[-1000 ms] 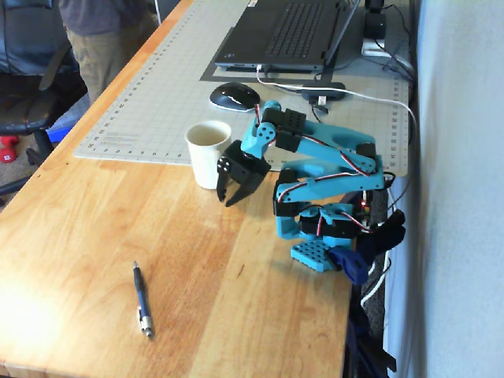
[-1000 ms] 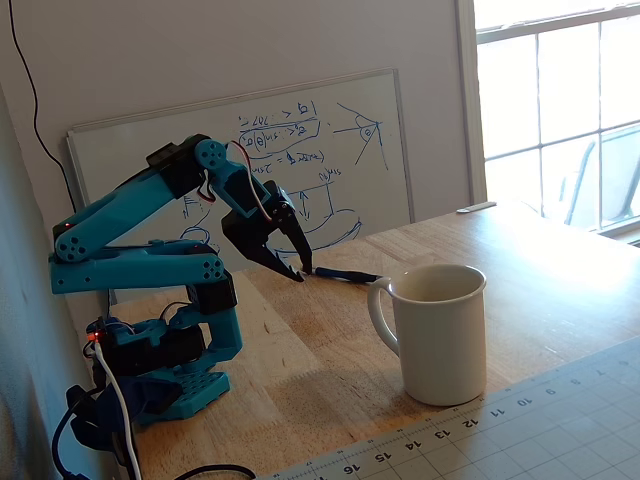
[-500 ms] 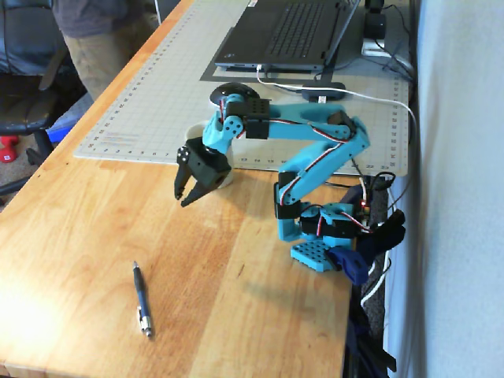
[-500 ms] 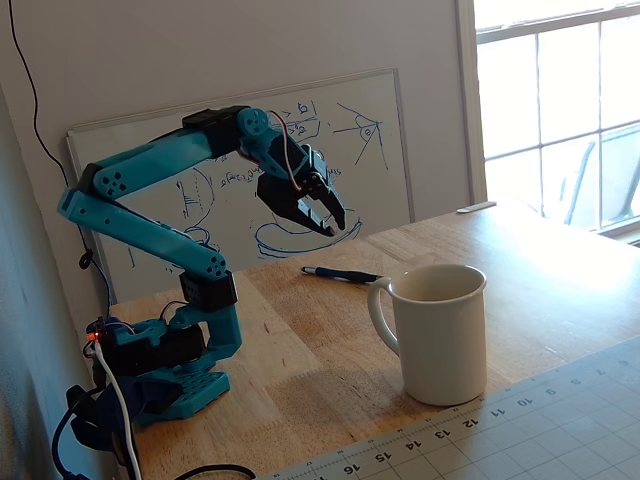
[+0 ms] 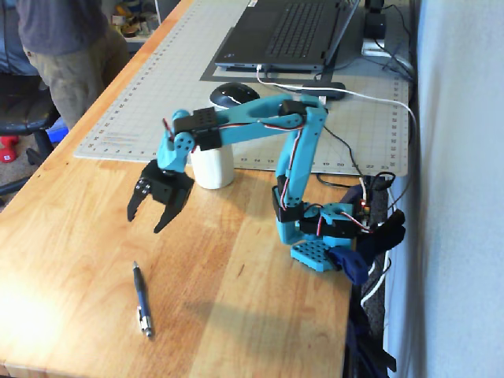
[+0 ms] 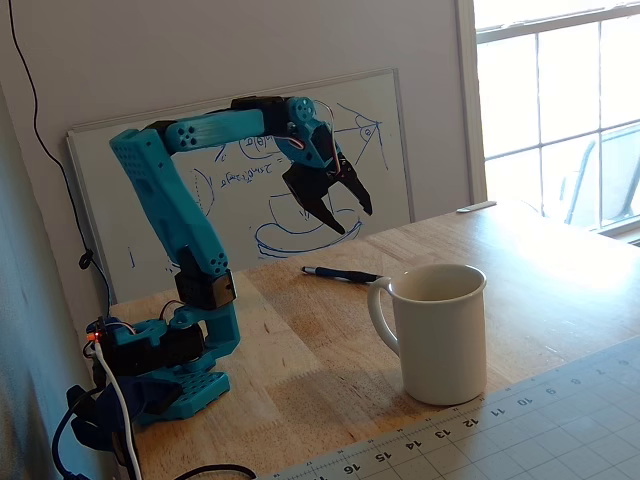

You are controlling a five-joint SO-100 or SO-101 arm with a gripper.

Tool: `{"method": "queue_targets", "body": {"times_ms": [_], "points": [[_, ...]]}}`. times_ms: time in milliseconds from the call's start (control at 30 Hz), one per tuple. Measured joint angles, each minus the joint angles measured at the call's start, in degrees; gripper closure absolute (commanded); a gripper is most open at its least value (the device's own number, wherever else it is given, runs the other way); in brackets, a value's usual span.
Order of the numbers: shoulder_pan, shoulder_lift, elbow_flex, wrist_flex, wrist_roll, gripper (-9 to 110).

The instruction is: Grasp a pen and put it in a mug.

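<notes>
The pen [image 5: 142,300], slim and dark blue with a silvery tip, lies flat on the wooden table near its front edge; it also shows in a fixed view [image 6: 340,274] beyond the mug. The cream-white mug [image 5: 213,167] stands upright at the edge of the cutting mat, partly hidden behind the arm's wrist; in a fixed view [image 6: 440,335] it shows a handle on its left. My gripper [image 5: 146,222] is open and empty. It hangs in the air, pointing down, between the mug and the pen, and also shows in a fixed view [image 6: 352,220] above the pen.
A grey cutting mat [image 5: 142,102] covers the far table, with a laptop [image 5: 291,31] and a mouse [image 5: 234,94] on it. A person [image 5: 63,39] stands at the far left. A whiteboard [image 6: 390,150] leans on the wall. Cables [image 5: 370,102] run by the arm's base [image 5: 315,252].
</notes>
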Motion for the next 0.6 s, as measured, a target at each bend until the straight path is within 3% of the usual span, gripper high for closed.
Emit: {"method": "queue_targets", "body": {"times_ms": [300,600], "points": [[-3.8,-22.6,-16.8,0.0,-3.2,82],[-6.7,-29.7,-19.2,1.0,-3.2,81]]}}
